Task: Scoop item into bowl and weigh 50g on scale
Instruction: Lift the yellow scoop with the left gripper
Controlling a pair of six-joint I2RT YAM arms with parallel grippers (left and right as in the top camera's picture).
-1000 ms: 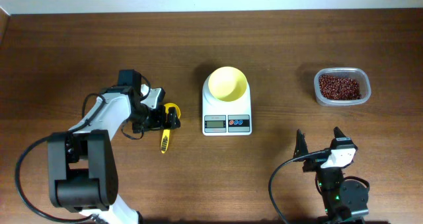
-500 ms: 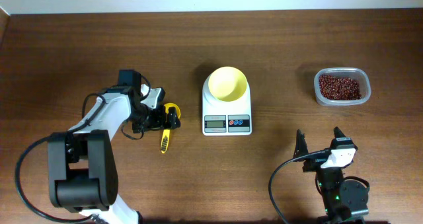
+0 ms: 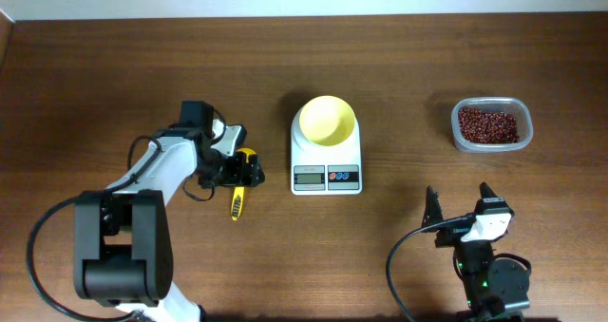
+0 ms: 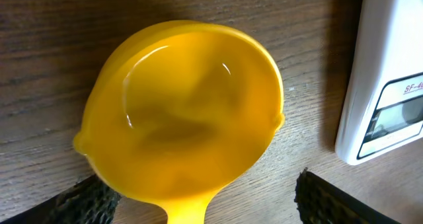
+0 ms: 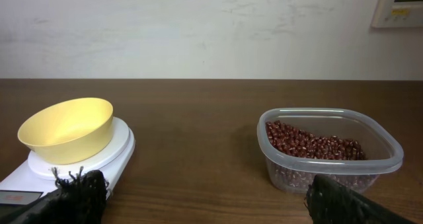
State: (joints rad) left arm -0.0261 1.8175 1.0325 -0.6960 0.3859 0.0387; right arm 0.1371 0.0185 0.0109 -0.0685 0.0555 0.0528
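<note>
The yellow long-handled scoop [image 3: 237,200] lies on the table left of the scale [image 3: 326,177]. My left gripper [image 3: 236,170] hovers low over its neck, open. In the left wrist view the empty scoop head [image 4: 185,112] fills the frame, with a dark fingertip either side of the neck and neither touching it. The pale-yellow bowl [image 3: 327,120] sits empty on the white scale [image 5: 119,148]. Reddish-brown beans [image 3: 488,124] fill a clear container [image 5: 390,151] at the right. My right gripper [image 3: 457,197] rests open near the front edge, facing the bowl [image 5: 66,128] and beans [image 5: 310,145].
The scale's corner [image 4: 390,85] stands just right of the scoop head. A pale wall runs along the table's far edge. Bare wooden table lies between the scale and the bean container.
My left gripper has shifted right over the scoop's neck and its jaws have narrowed a little. The scoop, bowl and right arm have not moved.
</note>
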